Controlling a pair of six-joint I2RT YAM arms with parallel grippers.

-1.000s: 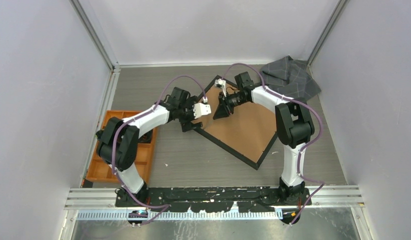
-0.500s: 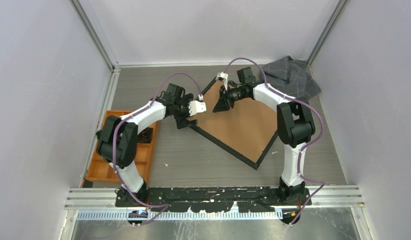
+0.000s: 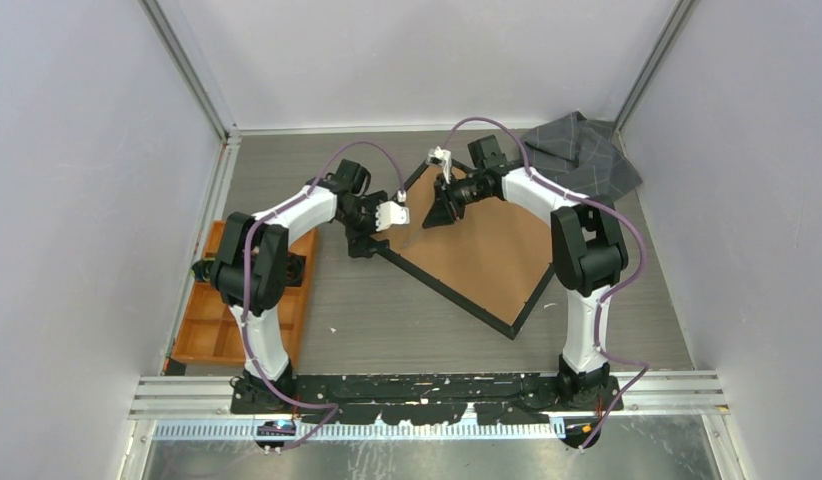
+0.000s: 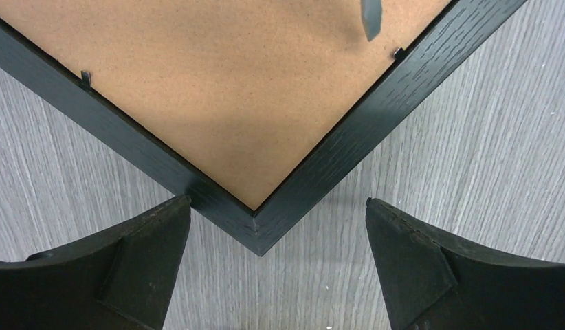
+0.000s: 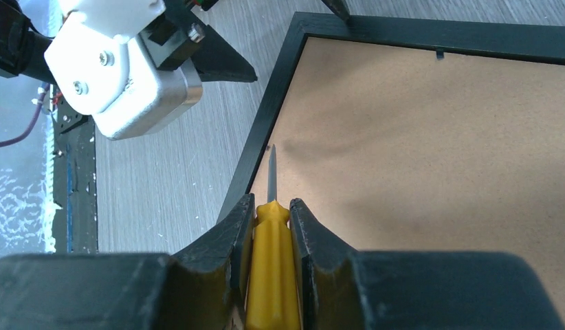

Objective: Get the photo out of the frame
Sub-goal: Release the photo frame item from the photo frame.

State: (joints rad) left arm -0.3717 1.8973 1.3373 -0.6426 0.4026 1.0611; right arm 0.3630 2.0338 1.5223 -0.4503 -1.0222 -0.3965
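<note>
"Two black fingers of the right gripper are pinched tight on a yellow screwdriver. Its thin steel blade is aimed at the seam where the black border of the frame meets the brown backing board."

"Why there?"

"My guess is to lever up the small metal tabs that pin the board in. The left gripper is spread wide and holds nothing, one finger on each side of the frame's corner. Whether either finger touches the rail I can't tell. It looks set to brace the frame against sliding."

"And the photo?"

"Hidden. The frame lies face down on the grey wood-grain table, so only the matte, speckled board shows. The photo presumably sits underneath. The border is thin, grained and mitred at the corner."
</note>
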